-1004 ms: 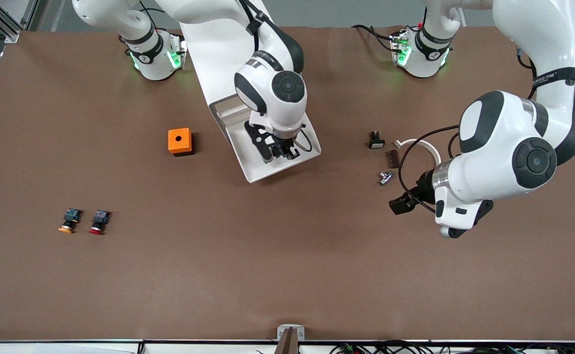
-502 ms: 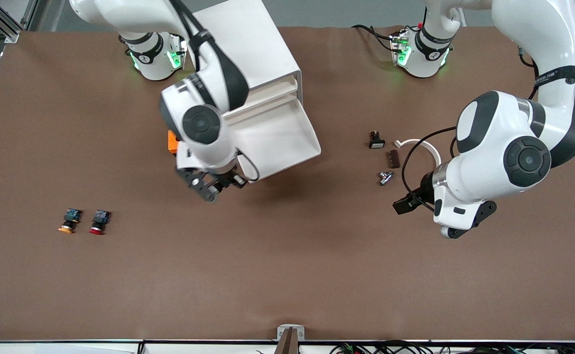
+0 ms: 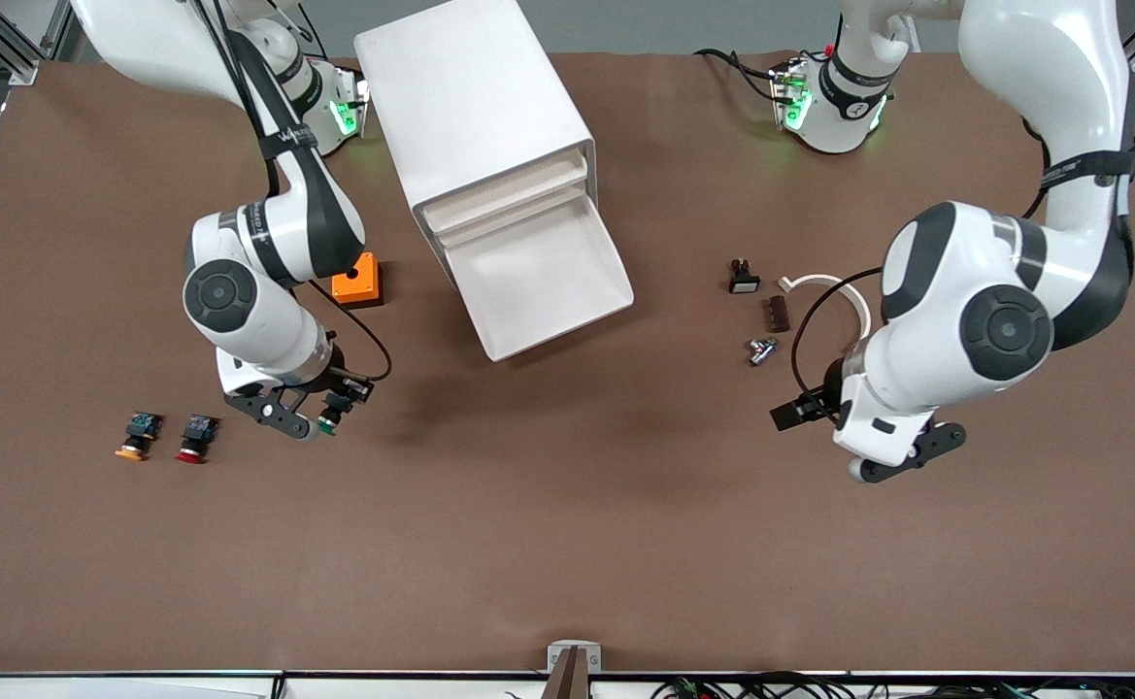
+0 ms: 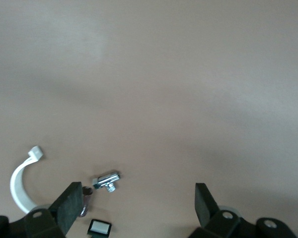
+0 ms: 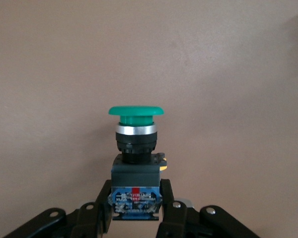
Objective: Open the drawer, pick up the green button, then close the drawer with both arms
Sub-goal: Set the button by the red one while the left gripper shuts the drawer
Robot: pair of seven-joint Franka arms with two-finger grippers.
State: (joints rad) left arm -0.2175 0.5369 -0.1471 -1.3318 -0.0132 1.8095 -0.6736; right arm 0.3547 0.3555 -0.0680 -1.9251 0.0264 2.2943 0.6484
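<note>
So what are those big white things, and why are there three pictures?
They are two robot arms. Each ends in a black gripper with two fingers, like a pinching hand. The big picture looks down on the brown table from high up. The two small pictures come from cameras on the arms' wrists.

The right gripper pinches a button with a green cap, over the table near an orange button and a red one. The button's drawer still hangs open from the white cabinet. An orange box sits beside it.

The left gripper moves, open and empty, above some small parts, like a white clip.
</note>
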